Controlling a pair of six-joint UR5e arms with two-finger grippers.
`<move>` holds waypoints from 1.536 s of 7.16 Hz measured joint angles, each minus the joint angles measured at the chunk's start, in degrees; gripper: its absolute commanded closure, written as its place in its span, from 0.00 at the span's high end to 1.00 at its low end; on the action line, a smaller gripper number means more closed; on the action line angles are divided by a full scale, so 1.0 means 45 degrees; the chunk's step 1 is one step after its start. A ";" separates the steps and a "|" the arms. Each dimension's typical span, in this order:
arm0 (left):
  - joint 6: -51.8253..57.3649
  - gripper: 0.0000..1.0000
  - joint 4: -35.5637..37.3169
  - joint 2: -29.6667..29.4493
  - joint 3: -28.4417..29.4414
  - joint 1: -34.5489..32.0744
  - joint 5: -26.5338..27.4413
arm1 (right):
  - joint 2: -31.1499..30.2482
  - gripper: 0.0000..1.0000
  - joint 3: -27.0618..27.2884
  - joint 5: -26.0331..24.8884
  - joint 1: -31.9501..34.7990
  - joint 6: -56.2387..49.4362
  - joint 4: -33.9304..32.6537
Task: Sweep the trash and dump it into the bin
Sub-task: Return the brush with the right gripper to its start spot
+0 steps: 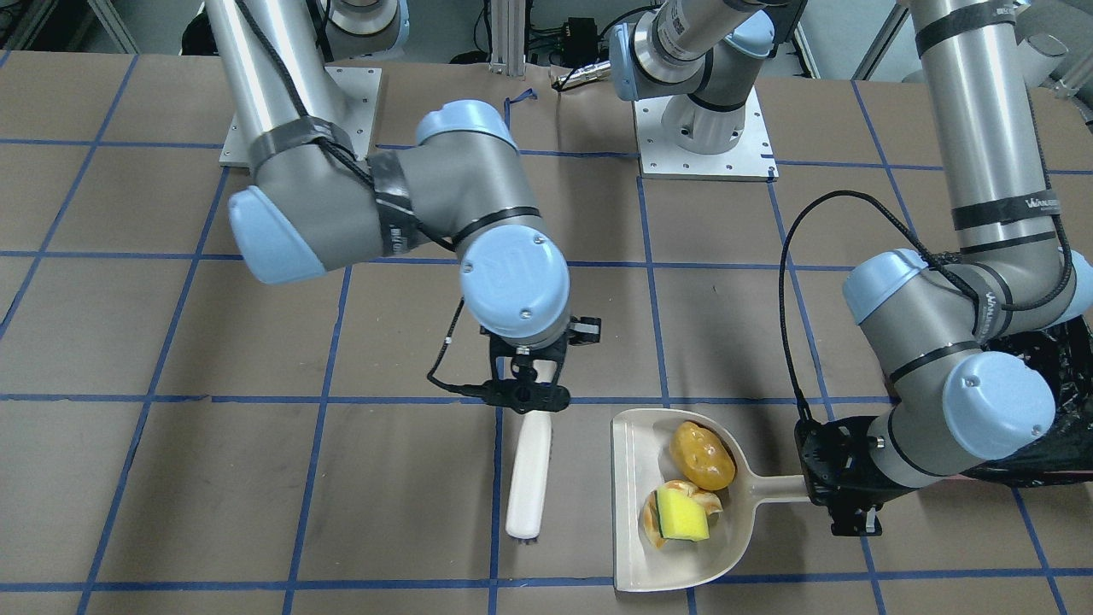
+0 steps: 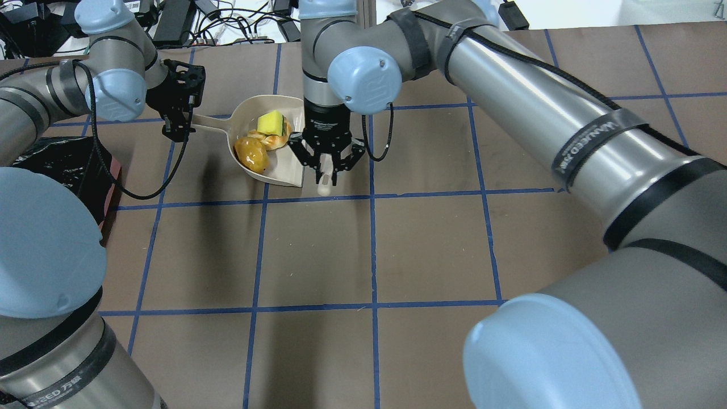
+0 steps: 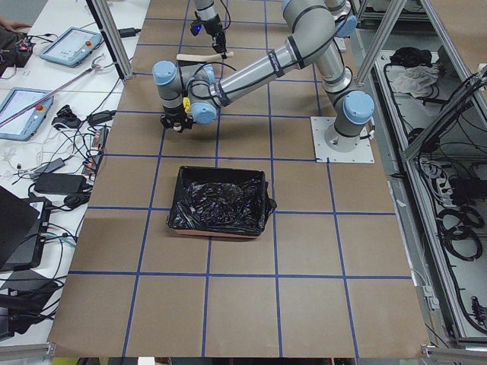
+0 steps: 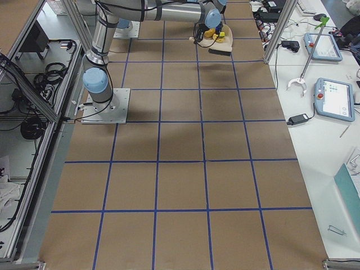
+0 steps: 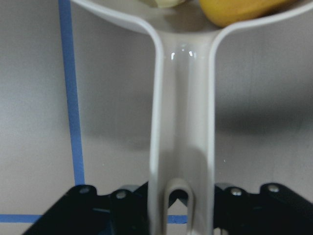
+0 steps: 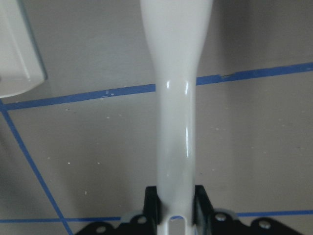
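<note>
Trash lies in the beige dustpan: a brown potato, a bun and a yellow sponge. In the front view the dustpan's handle points to 3 o'clock, where the left gripper pinches it tight. The bin, lined with a black bag, stands further out at 3 o'clock, partly hidden by that arm. At the dustpan's 9 o'clock, just beside its open edge, the white brush points to 6 o'clock, its handle clamped in the right gripper.

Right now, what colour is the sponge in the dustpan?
The sponge is yellow with a dark green edge; the front-facing view shows it best.
</note>
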 measured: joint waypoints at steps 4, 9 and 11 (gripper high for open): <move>-0.0048 0.00 -0.0258 0.0030 -0.0002 0.0339 -0.0977 | -0.0816 0.00 0.1181 -0.1505 -0.3009 -0.1711 0.0138; -0.0110 0.00 -0.0404 0.0064 0.0010 0.0589 -0.1756 | -0.0979 0.00 0.1907 -0.4222 -0.6229 -0.6689 0.0285; -0.0165 0.00 -0.0439 0.0080 0.0017 0.0788 -0.2159 | -0.1046 0.00 0.2539 -0.4595 -0.7238 -0.8101 -0.0152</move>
